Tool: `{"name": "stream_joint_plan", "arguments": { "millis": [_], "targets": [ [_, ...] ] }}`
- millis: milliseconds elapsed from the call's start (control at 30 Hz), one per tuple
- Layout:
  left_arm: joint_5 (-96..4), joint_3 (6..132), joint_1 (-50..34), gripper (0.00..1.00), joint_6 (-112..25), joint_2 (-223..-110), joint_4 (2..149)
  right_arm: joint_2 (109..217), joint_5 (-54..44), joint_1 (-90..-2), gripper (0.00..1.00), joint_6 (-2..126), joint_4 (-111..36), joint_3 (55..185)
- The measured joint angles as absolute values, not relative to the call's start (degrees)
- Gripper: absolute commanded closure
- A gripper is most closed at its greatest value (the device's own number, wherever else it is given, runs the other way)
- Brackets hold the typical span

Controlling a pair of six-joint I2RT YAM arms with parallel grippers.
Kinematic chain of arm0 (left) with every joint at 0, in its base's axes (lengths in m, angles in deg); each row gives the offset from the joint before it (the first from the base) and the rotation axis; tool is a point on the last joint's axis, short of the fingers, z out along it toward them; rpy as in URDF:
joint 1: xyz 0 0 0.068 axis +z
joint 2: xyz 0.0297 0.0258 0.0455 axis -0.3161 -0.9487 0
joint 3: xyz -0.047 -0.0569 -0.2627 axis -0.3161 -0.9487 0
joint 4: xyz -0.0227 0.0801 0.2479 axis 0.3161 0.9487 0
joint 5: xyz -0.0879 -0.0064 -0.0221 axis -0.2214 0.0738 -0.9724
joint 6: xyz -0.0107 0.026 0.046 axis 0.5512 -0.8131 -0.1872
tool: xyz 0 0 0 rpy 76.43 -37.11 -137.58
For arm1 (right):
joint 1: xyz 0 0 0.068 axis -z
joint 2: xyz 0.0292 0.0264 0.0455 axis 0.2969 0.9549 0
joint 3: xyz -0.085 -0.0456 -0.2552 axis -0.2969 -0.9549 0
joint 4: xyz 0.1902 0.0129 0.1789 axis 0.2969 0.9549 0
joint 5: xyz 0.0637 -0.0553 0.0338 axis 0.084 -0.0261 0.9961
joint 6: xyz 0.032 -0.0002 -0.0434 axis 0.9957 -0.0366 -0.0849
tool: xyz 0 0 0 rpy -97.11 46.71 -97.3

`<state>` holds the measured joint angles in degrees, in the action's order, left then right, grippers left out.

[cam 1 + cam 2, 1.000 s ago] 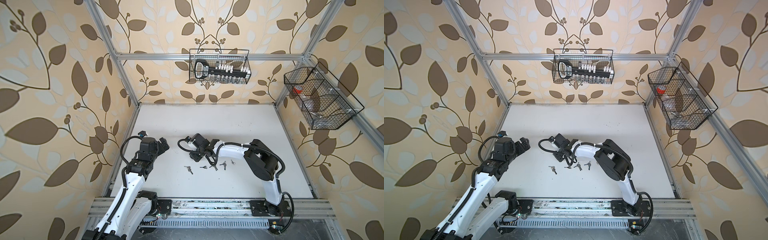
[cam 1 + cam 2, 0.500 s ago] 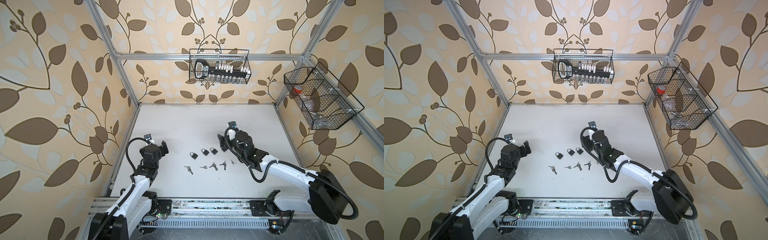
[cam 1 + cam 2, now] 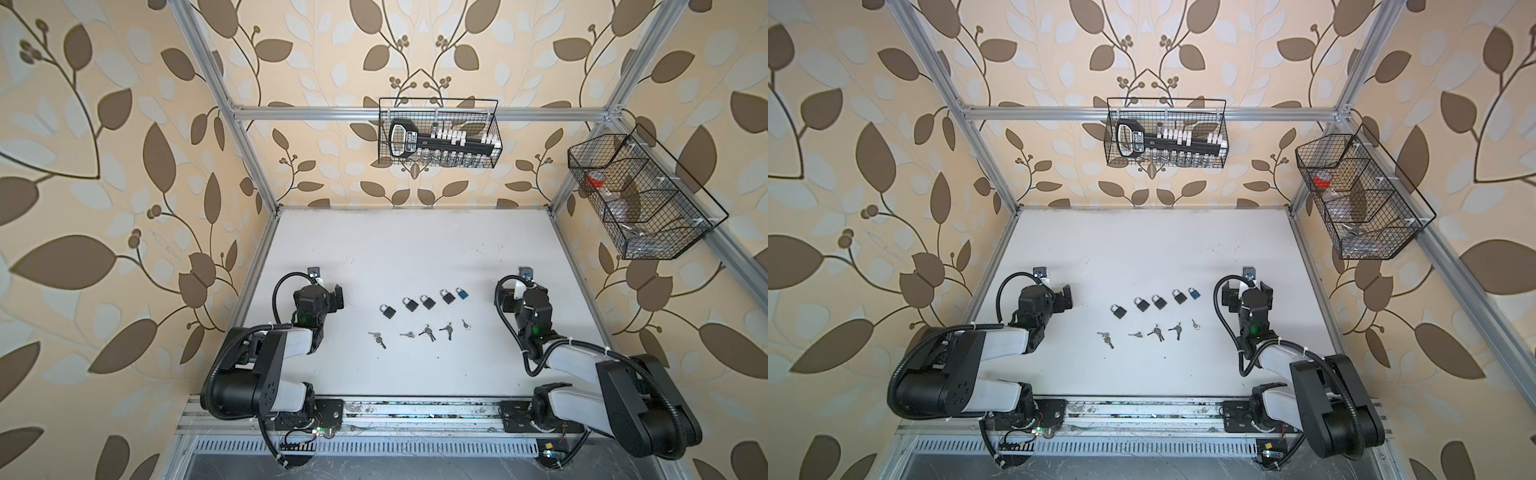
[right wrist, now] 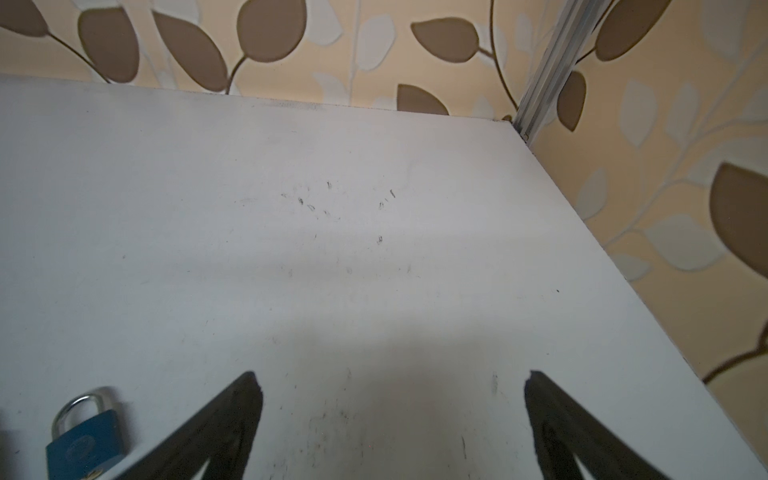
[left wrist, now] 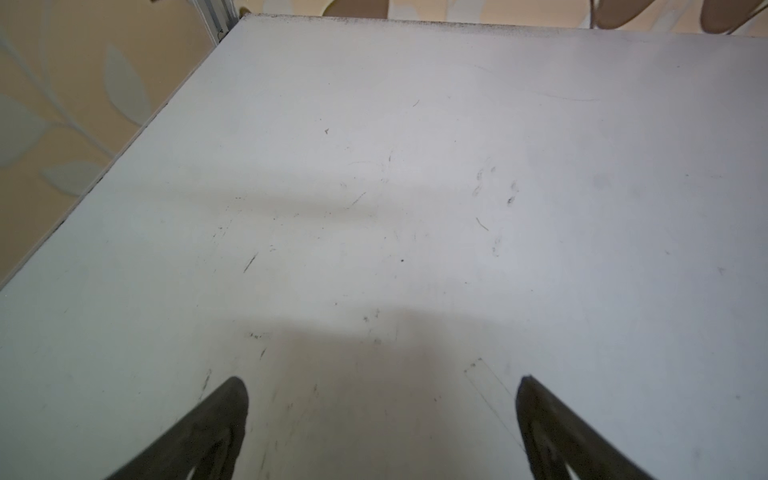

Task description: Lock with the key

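The table [image 3: 415, 249] is matt white, with small dark scuffs. The blue padlock [image 4: 85, 449] has a shiny metal shackle. The keys [image 3: 427, 332] are metal. The baskets [image 3: 440, 163] are black wire.

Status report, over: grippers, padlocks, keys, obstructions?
Left gripper open, empty. Right gripper open, empty. Padlocks and keys lie on table, none held. Nothing in the way.

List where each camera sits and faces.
Top views: overhead, front side, looking down on table, padlocks, keys; left arm, right arm show.
Left wrist: on left arm, facing table's far left corner; open left fingers show.
Right wrist: on right arm, facing far right corner; open right fingers show.
Shared: blue padlock, in right wrist and top views.
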<state>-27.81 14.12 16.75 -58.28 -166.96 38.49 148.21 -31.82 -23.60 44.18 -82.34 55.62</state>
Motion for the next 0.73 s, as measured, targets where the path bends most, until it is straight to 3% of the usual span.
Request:
{"name": "stream_joint_plan", "arguments": {
  "millis": [300,733],
  "targets": [
    [-31.2,17.9,18.1,0.01,-58.3,-170.2,38.7,161.0,-22.0,-16.9,0.01,45.8,-98.2,55.8],
    [-32.1,18.7,18.1,0.01,-58.4,-170.3,39.3,161.1,-18.4,-15.8,0.0,47.0,-99.7,55.9]
  ]
}}
